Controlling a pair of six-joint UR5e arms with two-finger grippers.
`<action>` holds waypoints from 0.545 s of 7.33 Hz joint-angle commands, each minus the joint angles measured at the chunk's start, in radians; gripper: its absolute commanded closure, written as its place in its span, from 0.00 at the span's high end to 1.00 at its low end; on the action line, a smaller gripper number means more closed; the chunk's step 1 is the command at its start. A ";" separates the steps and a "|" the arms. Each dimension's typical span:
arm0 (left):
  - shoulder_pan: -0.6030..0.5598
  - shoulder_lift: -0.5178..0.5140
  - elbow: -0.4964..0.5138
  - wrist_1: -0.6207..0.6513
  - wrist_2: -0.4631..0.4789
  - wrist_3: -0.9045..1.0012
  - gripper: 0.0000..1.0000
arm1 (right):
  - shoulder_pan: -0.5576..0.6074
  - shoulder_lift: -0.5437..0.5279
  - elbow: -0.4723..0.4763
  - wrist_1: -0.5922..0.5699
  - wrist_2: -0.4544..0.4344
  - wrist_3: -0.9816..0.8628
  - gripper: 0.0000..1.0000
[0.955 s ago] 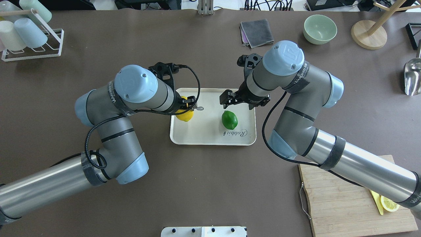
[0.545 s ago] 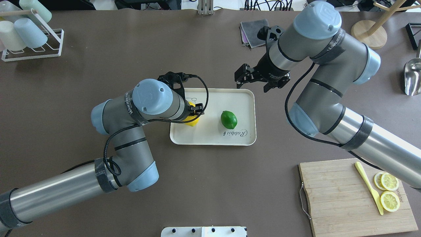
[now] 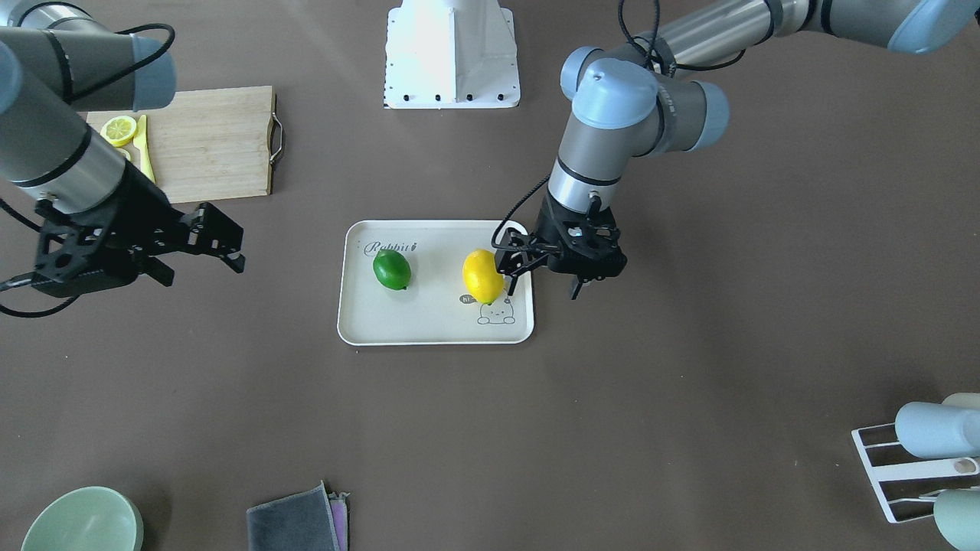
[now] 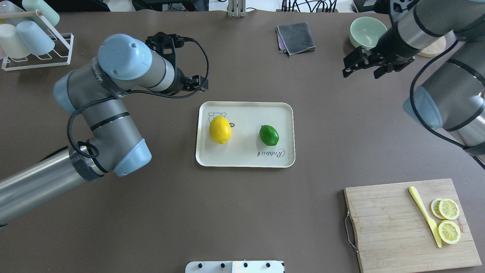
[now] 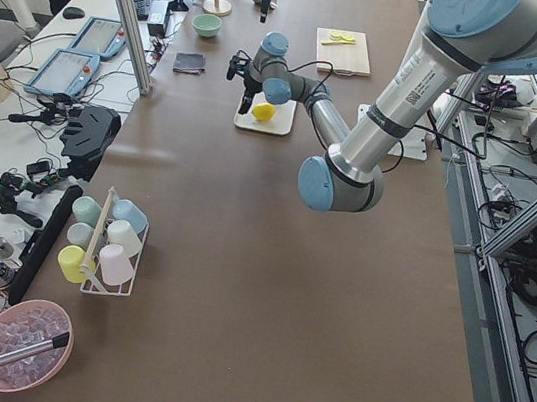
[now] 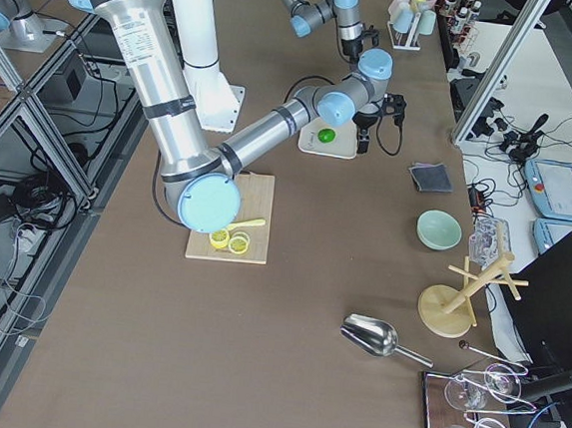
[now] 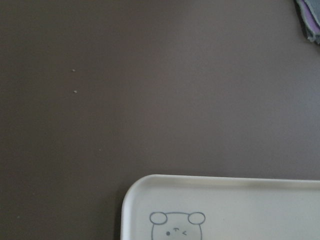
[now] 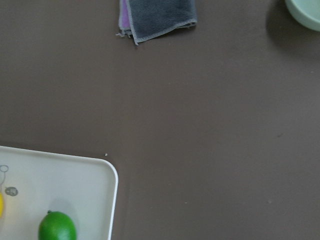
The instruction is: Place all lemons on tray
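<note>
The cream tray point(image 4: 242, 157) with "Rabbit" lettering lies mid-table. The yellow lemon point(image 4: 220, 129) rests on its left part, over the bunny drawing. The green lemon point(image 4: 269, 135) rests on its right part. Both also show in the front view: yellow lemon point(image 3: 483, 276), green lemon point(image 3: 392, 269). My left gripper point(image 4: 202, 84) is open and empty, off the tray's far left corner, apart from the yellow lemon. My right gripper point(image 4: 350, 67) is open and empty, far right of the tray near the bowl. The right wrist view shows the tray's corner point(image 8: 95, 172) and the green lemon point(image 8: 57, 226).
A wooden cutting board point(image 4: 394, 227) with lemon slices point(image 4: 449, 220) and a yellow knife point(image 4: 424, 216) lies front right. A grey cloth point(image 4: 296, 37), a green bowl point(image 4: 368, 33), a wooden stand point(image 4: 424, 40) and a metal scoop point(image 4: 475, 89) lie at the back. A cup rack point(image 4: 34, 38) stands back left.
My left gripper let go of the yellow lemon on the tray and drew back to the far left. My right gripper moved away from the tray to the far right.
</note>
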 commanded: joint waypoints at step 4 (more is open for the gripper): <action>-0.293 0.501 -0.164 -0.187 -0.078 0.345 0.98 | 0.136 -0.250 0.033 0.041 -0.089 -0.148 1.00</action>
